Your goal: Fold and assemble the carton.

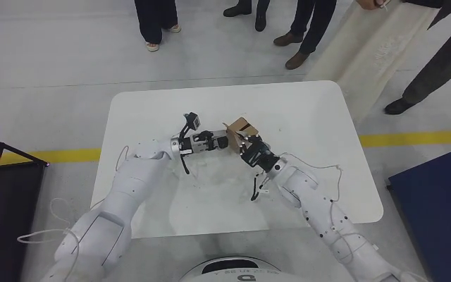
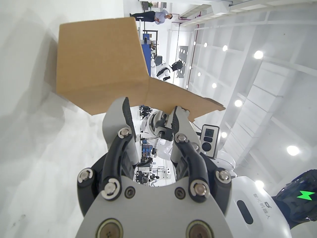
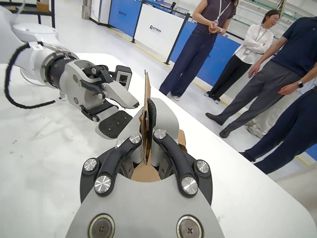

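Pinching a flap of the carton in our right gripper at the middle of the white table, we hold our left gripper spread just beside another flap's edge.

I'm looking at a white table with rounded corners and a faintly scuffed top. The carton is in the tabletop's far half, midway between its side edges. I can't tell whether it rests on the top.
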You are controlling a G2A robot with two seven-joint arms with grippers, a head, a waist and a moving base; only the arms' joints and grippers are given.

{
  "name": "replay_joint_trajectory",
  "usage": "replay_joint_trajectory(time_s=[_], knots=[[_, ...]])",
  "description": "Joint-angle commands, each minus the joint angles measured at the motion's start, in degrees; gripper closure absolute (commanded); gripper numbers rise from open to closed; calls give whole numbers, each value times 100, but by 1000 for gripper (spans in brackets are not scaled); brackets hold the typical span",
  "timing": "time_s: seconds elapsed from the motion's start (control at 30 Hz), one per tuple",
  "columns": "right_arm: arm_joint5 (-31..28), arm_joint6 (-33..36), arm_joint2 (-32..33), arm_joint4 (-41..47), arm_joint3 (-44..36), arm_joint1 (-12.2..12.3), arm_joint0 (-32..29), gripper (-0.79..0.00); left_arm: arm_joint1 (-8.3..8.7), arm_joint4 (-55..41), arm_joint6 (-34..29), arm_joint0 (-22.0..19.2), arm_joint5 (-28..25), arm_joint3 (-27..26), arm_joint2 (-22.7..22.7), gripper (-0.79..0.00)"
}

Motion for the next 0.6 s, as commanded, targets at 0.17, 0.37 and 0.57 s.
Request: replay_joint_trajectory(time_s=[0.17,0.37,0.57], knots=[[-507,389,142,860,9,-18,56,0,16,-63,-5,-10,0,55,-110,-382],[-710,549,162,1154,18,-36,97,-785,31,-77,-3,-22,-9,71,-191,-385],[-1475,306,483,1647,38,34,8,-785,66,11,-40,-23,-47,85,-263,-391]])
